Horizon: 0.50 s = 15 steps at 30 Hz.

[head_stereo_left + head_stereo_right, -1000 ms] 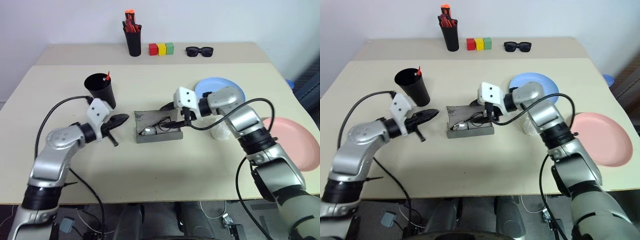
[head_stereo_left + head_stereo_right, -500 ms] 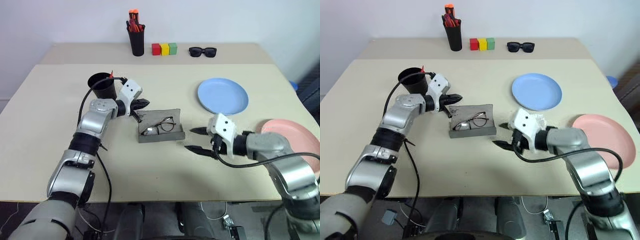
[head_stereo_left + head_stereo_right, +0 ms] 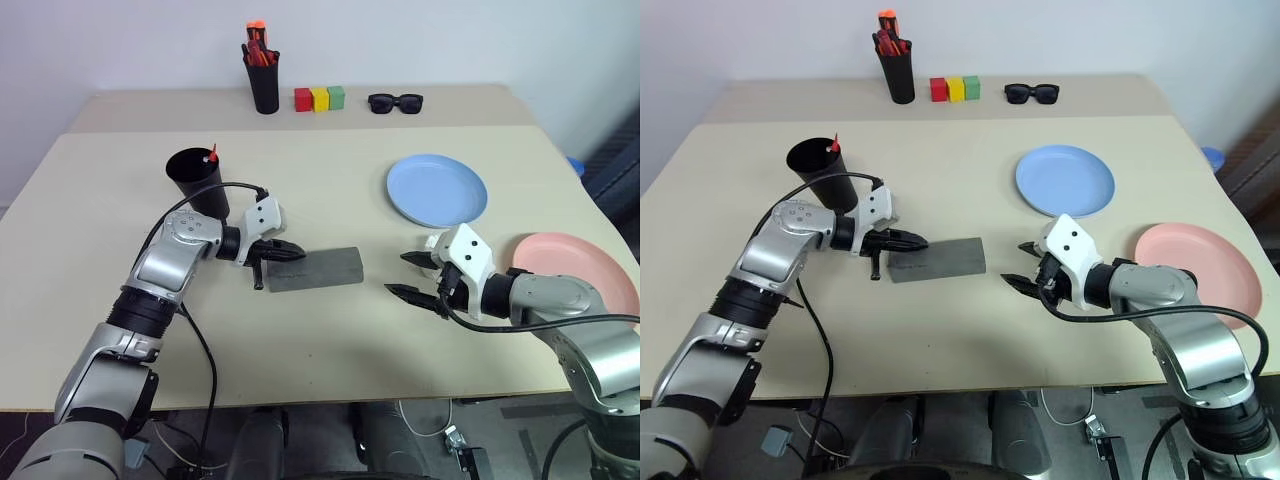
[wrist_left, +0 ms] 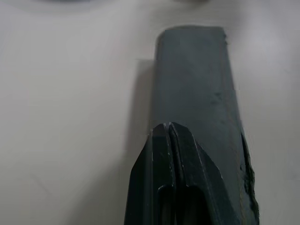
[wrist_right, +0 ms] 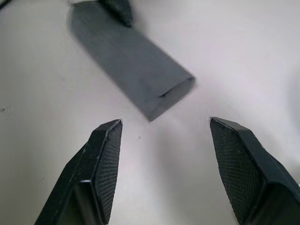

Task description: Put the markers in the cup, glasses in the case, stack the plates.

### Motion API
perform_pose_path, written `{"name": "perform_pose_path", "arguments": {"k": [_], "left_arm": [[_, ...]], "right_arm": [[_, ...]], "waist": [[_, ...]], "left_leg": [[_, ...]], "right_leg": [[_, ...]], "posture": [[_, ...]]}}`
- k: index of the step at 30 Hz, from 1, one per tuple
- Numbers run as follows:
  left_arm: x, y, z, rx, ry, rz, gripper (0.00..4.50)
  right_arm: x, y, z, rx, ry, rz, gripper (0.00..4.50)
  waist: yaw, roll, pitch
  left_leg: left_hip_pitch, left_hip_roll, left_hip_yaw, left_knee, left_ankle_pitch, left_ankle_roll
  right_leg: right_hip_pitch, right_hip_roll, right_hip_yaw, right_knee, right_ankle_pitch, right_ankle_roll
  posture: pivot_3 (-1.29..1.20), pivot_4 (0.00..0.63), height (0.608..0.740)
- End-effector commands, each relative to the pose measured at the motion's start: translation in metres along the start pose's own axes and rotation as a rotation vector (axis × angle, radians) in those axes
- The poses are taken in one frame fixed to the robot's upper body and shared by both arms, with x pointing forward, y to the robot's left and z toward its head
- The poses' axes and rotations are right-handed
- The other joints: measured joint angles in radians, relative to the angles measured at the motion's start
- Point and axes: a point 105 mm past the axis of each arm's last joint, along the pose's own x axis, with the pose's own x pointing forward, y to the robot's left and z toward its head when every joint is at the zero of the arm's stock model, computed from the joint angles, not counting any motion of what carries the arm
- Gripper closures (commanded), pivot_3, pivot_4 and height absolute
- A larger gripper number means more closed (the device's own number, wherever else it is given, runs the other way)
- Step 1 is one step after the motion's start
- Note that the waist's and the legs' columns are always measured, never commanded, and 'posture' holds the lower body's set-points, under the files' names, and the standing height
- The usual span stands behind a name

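The grey glasses case (image 3: 314, 269) lay shut near the middle of the table (image 3: 330, 345), a little toward its left side, with its lid down flat. The left gripper (image 3: 288, 252) rested its fingers, pressed together and holding nothing, on the case's left end, seemingly to push the lid fully home. The glasses were not visible and presumably sat inside.

The right gripper (image 3: 416, 275) hovered just above the table, apart from the case's right end, with its jaws spread and empty; it looked pulled clear so as not to hinder the closing.

The black cup (image 3: 199, 180) stood toward the table's far-left corner, a red marker tip (image 3: 212, 154) poking above its rim, so at least one marker seemed to be in.

The light blue plate (image 3: 437, 190) sat right of centre, and the salmon pink plate (image 3: 590, 285) lay at the right edge, well apart and unstacked; that step remained.
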Motion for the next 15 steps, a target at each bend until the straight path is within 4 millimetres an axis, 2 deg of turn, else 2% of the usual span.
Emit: {"name": "perform_pose_path", "arguments": {"k": [1,4,8,11,15], "left_arm": [[-0.003,-0.018,-0.002,0.091,0.046,-0.042,4.47],[-0.004,-0.019,-0.001,0.12,0.026,-0.005,4.47],[-0.017,0.008,0.022,0.105,-0.158,0.238,4.47],[-0.022,0.005,0.025,0.111,-0.197,0.286,4.47],[-0.03,-0.001,0.022,0.072,-0.217,0.321,4.47]], "right_arm": [[0.001,-0.025,0.01,-0.025,-0.042,-0.095,1.51],[0.006,-0.047,0.01,-0.04,-0.028,-0.179,1.51],[0.021,-0.102,-0.009,-0.153,0.131,-0.391,1.51],[0.034,-0.119,-0.016,-0.19,0.171,-0.417,1.51],[0.048,-0.13,-0.027,-0.27,0.224,-0.413,1.51]], "waist": [[-0.003,0.0,0.0],[-0.004,0.0,0.0],[-0.006,0.0,0.0],[-0.006,0.0,0.0],[-0.008,0.001,0.0]], "left_leg": [[0.0,0.0,0.0,0.0,0.0,0.0],[0.001,0.0,0.001,-0.001,0.0,0.0],[0.001,0.0,0.001,0.0,0.0,0.0],[0.0,0.0,0.001,0.0,0.0,0.0],[0.0,0.0,0.001,-0.003,0.0,0.0]], "right_leg": [[0.0,0.0,0.0,-0.001,0.0,-0.001],[0.001,0.0,0.0,0.0,0.0,-0.001],[0.0,0.0,0.0,0.0,0.0,-0.001],[-0.001,0.0,0.0,0.0,0.001,0.0],[-0.002,0.0,0.0,0.001,0.001,0.0]], "posture": [[0.0,0.15,0.74],[0.0,0.15,0.74],[0.0,0.15,0.74],[0.0,0.15,0.74],[0.0,0.15,0.74]]}}
